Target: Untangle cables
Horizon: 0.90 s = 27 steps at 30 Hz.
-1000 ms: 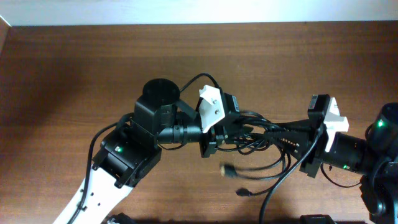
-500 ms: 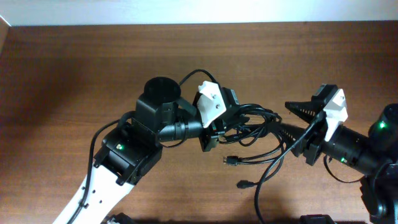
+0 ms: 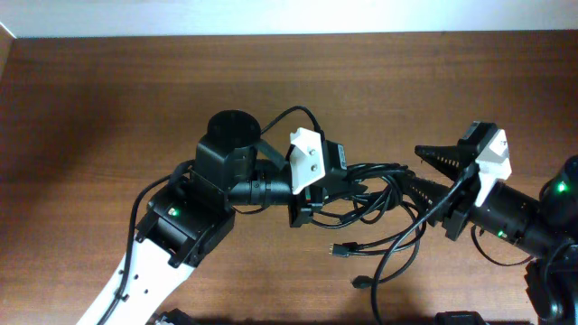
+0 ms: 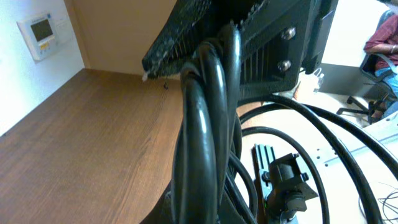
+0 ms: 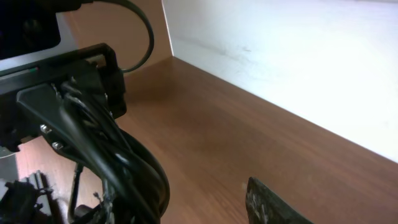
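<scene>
The cables are a tangle of thin black cords hanging between the two arms above the wooden table. My left gripper is shut on the bundle's left end. In the left wrist view the cords run out from between its clamped jaws. My right gripper stands open at the bundle's right end, and a few strands cross its lower finger. Two loose plug ends trail toward the front. The right wrist view has the cable loops on the left and one finger apart from them.
The brown wooden table meets a white wall along the back. The left arm's black and white body covers the front left, and the right arm's body fills the right edge.
My right gripper has opened and let go of the cables, and has drawn back a little to the right. The loose plug ends have sunk toward the front. The left gripper has closed from part open.
</scene>
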Available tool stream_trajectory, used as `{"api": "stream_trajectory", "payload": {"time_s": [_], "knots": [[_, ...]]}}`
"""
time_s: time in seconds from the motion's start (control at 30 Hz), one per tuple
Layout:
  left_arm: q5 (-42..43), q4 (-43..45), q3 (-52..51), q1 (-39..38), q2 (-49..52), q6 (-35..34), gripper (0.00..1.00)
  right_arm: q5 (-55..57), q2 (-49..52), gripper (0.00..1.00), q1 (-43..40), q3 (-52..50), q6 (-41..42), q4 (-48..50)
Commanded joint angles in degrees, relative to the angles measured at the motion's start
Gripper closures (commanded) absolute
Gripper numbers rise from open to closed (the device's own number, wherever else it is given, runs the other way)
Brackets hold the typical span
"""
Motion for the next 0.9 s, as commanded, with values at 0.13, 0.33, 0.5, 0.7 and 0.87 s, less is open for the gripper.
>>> {"api": "stream_trajectory", "payload": {"time_s": [0.13, 0.33, 0.5, 0.7, 0.87], "knots": [[5.07, 1.31, 0.52, -4.00, -0.44, 1.31, 1.00, 0.42, 2.78, 0.49, -0.02, 0.20, 0.63, 3.37], [5.09, -0.94, 0.55, -6.93, -0.46, 1.29, 1.00, 26.08, 7.04, 0.50, -0.04, 0.22, 0.63, 6.49], [9.53, -2.95, 0.52, -6.93, -0.46, 1.29, 1.00, 46.18, 7.04, 0.50, -0.04, 0.22, 0.61, 11.52], [8.96, -7.56, 0.52, -6.88, -0.46, 1.31, 1.00, 47.10, 6.91, 0.96, -0.02, 0.22, 0.20, 13.70], [-3.04, -7.93, 0.52, -6.88, -0.44, 0.98, 1.00, 30.77, 3.39, 0.96, -0.02, 0.22, -0.33, 13.60]]}}
